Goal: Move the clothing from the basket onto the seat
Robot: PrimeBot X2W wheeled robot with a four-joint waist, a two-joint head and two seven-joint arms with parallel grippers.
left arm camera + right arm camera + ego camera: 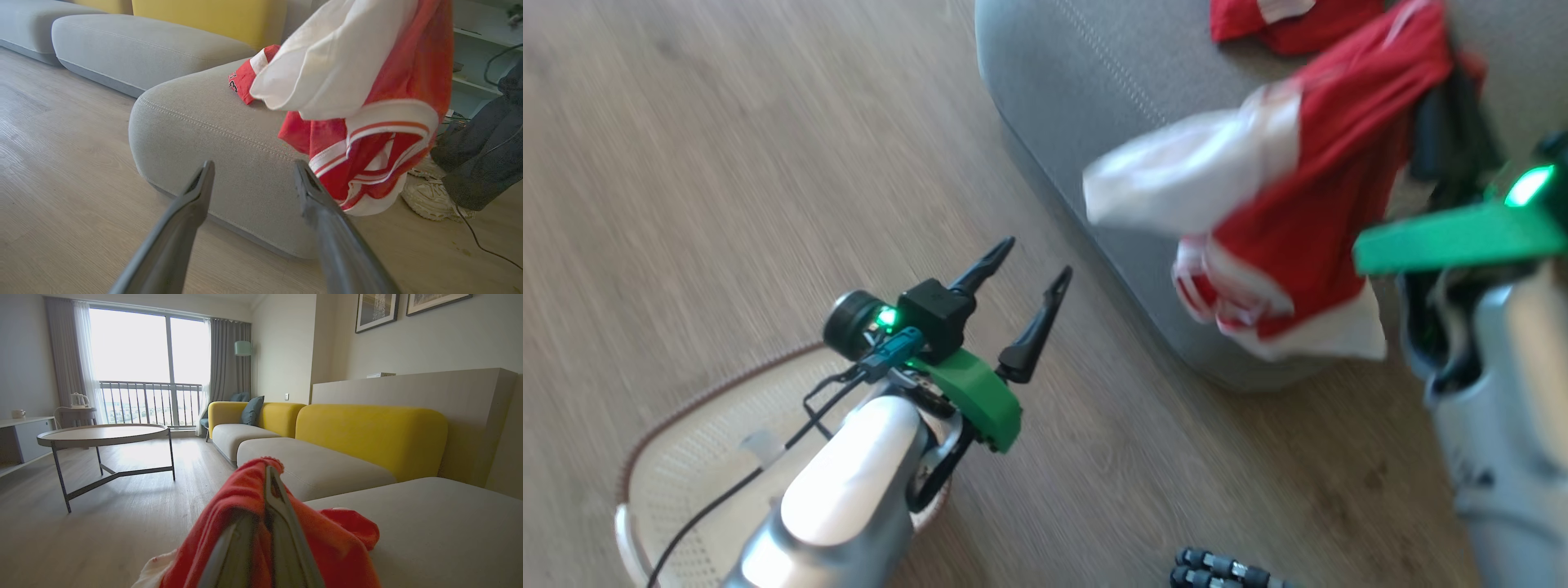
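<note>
Right hand (267, 477) grips the soft red-and-white jersey (1323, 180), dangling it over the edge of the grey upholstered seat (1078, 106) so I can drop it there; left hand (1037, 258) spread, empty.

This is a home living room: a long sofa (367, 437) with yellow backs and a grey seat (429, 531) stands on a wood floor (122, 531) near a round table (102, 435). A balcony window (147, 367) with curtains (226, 367), a floor lamp (242, 348), framed pictures (376, 310) and a kettle (77, 400) on a side table fit a home too.
</note>
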